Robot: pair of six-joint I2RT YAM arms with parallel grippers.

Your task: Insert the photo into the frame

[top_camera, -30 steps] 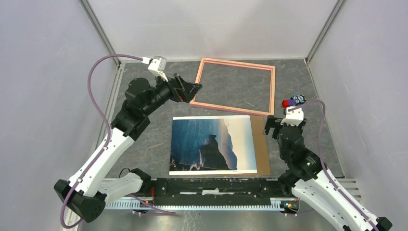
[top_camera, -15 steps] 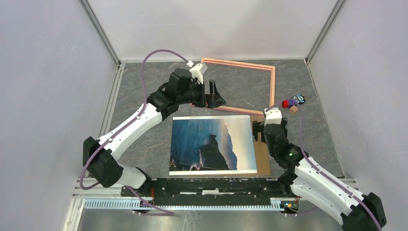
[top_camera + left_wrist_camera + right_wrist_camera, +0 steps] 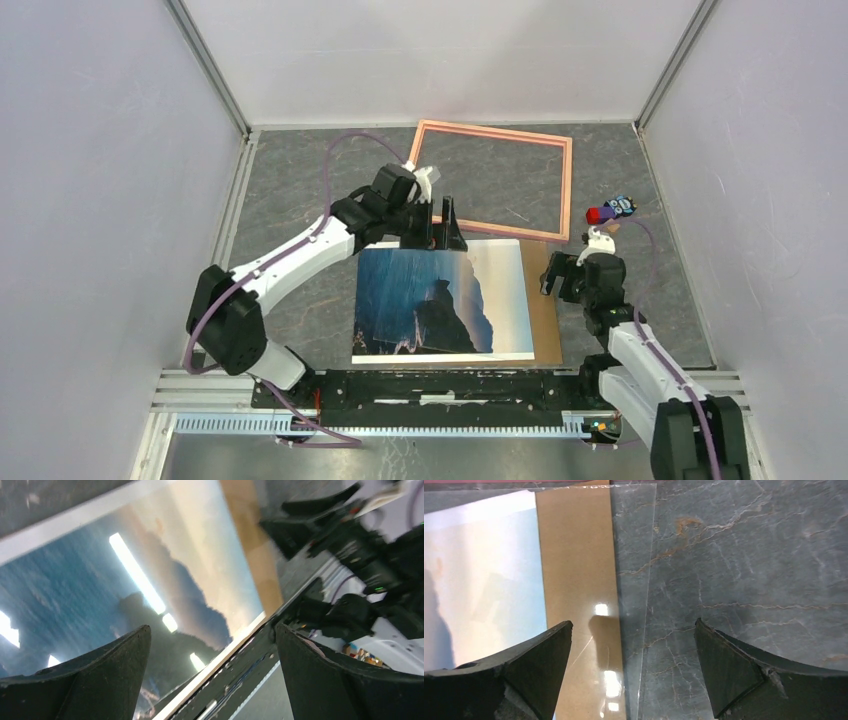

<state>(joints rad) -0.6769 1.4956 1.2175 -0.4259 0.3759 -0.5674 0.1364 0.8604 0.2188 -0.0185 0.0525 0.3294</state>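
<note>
The photo, a print of blue sea, dark cliffs and pale sky with a white border, lies face up on a brown board in the middle of the floor. The pink frame lies empty behind it. My left gripper is open and empty, well above the photo's far edge; the photo fills the left wrist view. My right gripper is open and empty at the board's right edge. The right wrist view shows the photo, the board and a clear sheet overhanging it.
The floor is grey marbled stone inside white walls. Small red, blue and tan blocks sit at the right, beside the frame. A black rail runs along the near edge, just below the photo.
My left arm has swung from the frame's left corner down toward the photo's far edge. My right gripper came down at the board's right edge.
</note>
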